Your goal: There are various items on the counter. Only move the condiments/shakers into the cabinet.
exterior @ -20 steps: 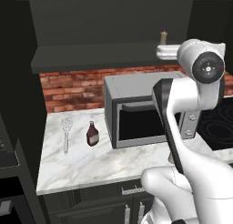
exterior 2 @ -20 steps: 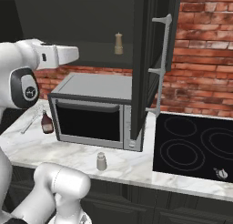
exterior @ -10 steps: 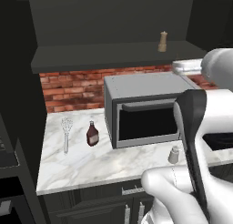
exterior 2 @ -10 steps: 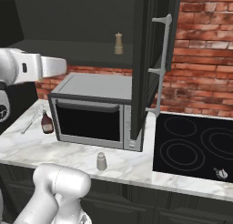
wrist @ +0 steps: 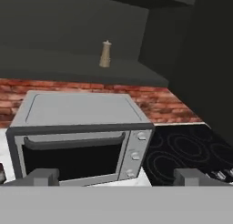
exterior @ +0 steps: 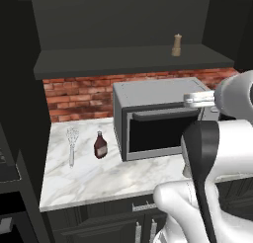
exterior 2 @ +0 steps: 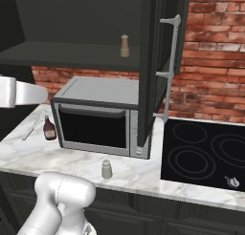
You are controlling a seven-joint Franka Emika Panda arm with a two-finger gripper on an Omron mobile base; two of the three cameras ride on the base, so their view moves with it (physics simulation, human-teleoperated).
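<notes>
The pepper mill point(exterior: 176, 45) is a tan turned-wood piece with a narrow waist and rounded cap; it stands upright on the matte, near-black shelf of the wall cabinet point(exterior: 123, 59), above the microwave point(exterior: 158, 121). The sauce bottle point(exterior: 100, 145) is dark red-brown with a narrow neck and stands on the counter point(exterior: 99, 180) just left of the microwave. The shaker point(exterior 2: 106, 169) is a pale grey cylinder with a slightly darker cap, standing near the counter's front edge, in front of the microwave. The wire whisk point(exterior: 72, 144) lies flat left of the bottle, apart from it.

The counter is white stone with grey veining. The microwave is a brushed grey box with a dark glass door and round knobs. Behind runs a red brick wall point(exterior 2: 215, 62); a glossy black stovetop point(exterior 2: 206, 157) sits at right.

The gripper point(wrist: 116, 176) has its fingers spread wide apart, with nothing between them, and faces the microwave front.
</notes>
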